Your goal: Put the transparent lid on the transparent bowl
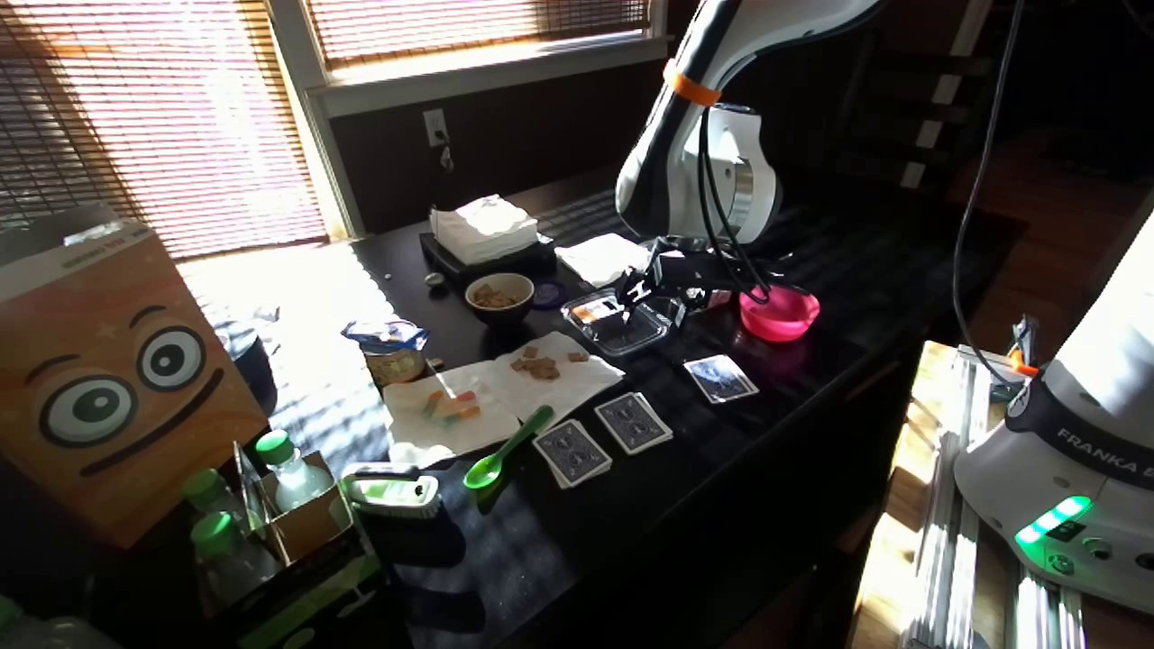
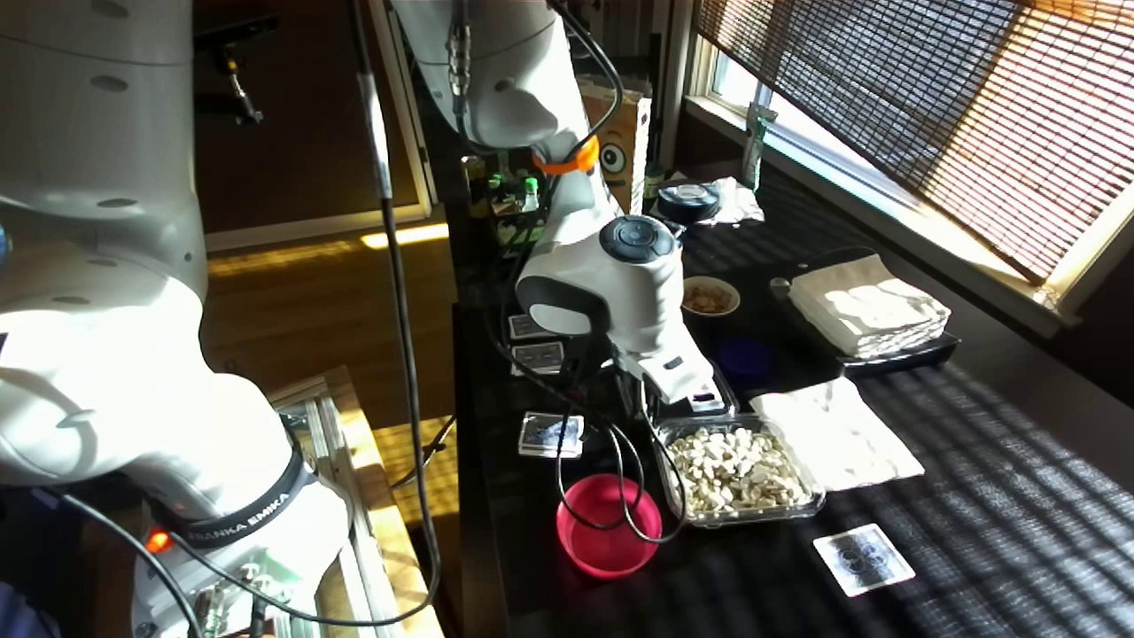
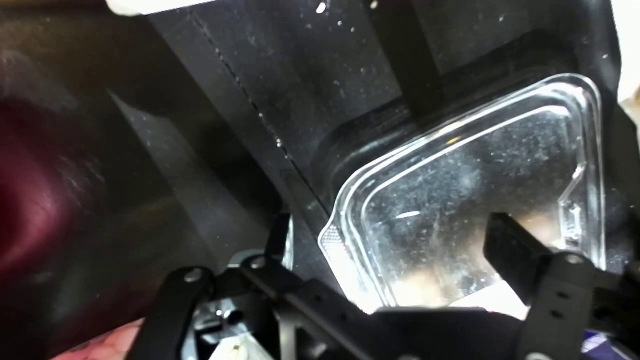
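In an exterior view, the items count as follows, left to right: one orange cardboard box (image 1: 126, 388); one carrier (image 1: 311, 527) with at least three clear, green-capped bottles (image 1: 302, 482); one brush (image 1: 392, 494); one glossy green spoon (image 1: 508, 450); flat white paper (image 1: 487, 433) bearing one group of coloured translucent pieces (image 1: 462, 413) and one group of brown squares (image 1: 541, 368); one round, dark-walled bowl (image 1: 498, 314) of brown pieces; three sets of blue-patterned cards (image 1: 572, 452); one transparent lid (image 1: 627, 335); one smooth, round pink bowl (image 1: 780, 320).

The transparent lid is thin clear plastic, squarish, with rounded corners and a glinting rim. It lies on the black table (image 1: 541, 559), below the gripper (image 3: 390, 227). The two fingers (image 3: 507, 250) are spread wide apart. In the wrist view, the finger at left appears outside the lid's corner tab; the finger at right overlaps the clear panel. Contact cannot be determined. The wrist view alone resolves the stepped rim and the fine texture of the tab.

In an exterior view, one transparent bowl (image 2: 753, 516) stands between the pink bowl, at left, and a white napkin (image 2: 842, 443), at right. It is a shallow, squarish clear container, filled with small whitish pieces (image 2: 731, 470). A fourth card (image 2: 864, 558) shows only there, to the right.
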Motion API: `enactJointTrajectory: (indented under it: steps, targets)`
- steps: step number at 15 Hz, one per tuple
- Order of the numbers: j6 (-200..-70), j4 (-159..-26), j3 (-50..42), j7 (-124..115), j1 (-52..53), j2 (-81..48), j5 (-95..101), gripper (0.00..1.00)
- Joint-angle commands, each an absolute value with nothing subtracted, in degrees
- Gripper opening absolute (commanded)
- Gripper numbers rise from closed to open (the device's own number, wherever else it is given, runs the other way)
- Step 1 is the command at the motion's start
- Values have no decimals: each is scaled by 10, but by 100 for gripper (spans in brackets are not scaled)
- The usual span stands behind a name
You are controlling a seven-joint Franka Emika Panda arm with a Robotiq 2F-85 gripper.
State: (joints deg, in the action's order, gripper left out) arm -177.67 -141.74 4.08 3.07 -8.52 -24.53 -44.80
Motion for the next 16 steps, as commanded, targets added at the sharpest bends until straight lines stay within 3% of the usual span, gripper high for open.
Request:
enactJointTrajectory:
  steps: [1,10,13,16]
  targets:
    - [-1771,-1404,57,45,-105,-254,-452,69]
    - [-1772,-1407,67,45,-122,-250,-451,5]
    - [-1768,-1406,84,53,-140,-241,-457,0]
    - [-1765,-1407,112,65,-172,-232,-463,2]
